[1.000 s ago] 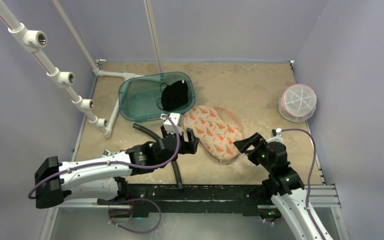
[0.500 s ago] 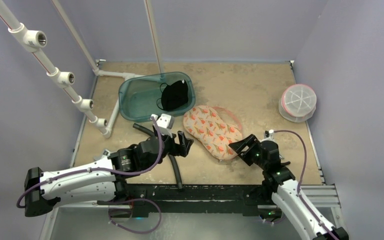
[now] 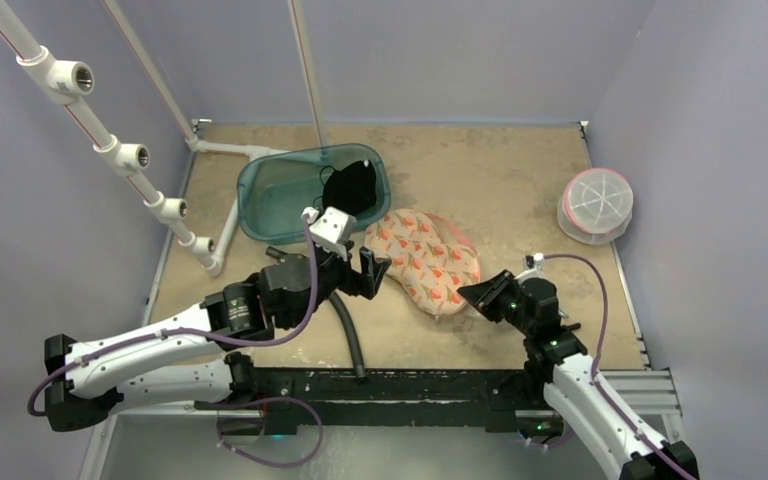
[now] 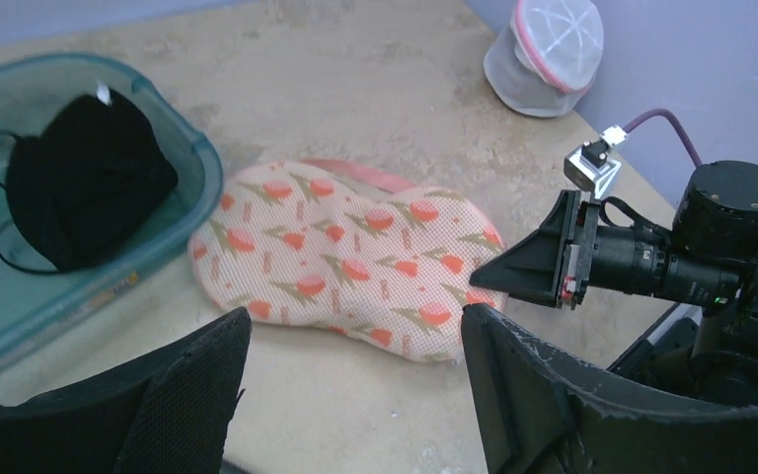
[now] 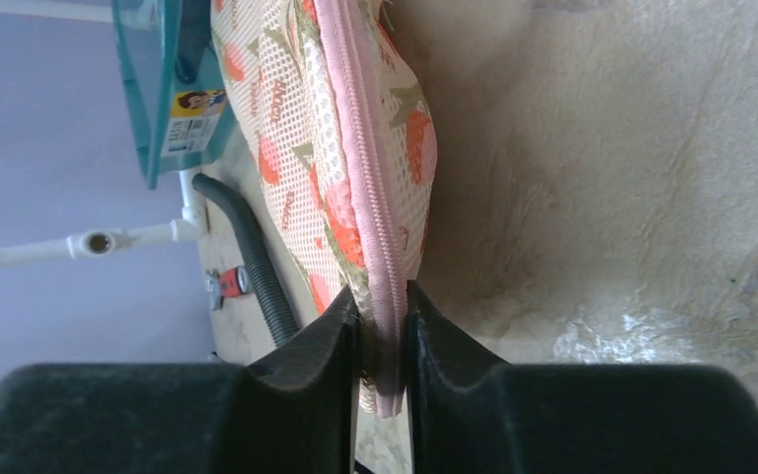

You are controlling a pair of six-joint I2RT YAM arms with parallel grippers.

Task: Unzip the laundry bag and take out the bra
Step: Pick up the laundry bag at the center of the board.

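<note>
The laundry bag (image 3: 425,262), white mesh printed with orange flowers and edged with a pink zipper (image 5: 360,148), lies flat mid-table. My right gripper (image 3: 470,293) is at its near right end, shut on the zipper edge (image 5: 383,316). My left gripper (image 3: 375,270) hovers open beside the bag's near left side; the bag (image 4: 345,257) shows just beyond its wide-apart fingers (image 4: 513,375). No bra shows; what the bag holds is hidden.
A teal tub (image 3: 260,200) behind the bag holds a black garment (image 3: 350,190). A white mesh pod with a pink rim (image 3: 595,205) stands at the right wall. A black hose (image 3: 350,330) lies under the left arm. White pipes (image 3: 110,150) run along the left.
My right gripper closed on the bag's zipper edge. The left arm pulled back, then swung toward the bag again, staying open. The bag shifted slightly left.
</note>
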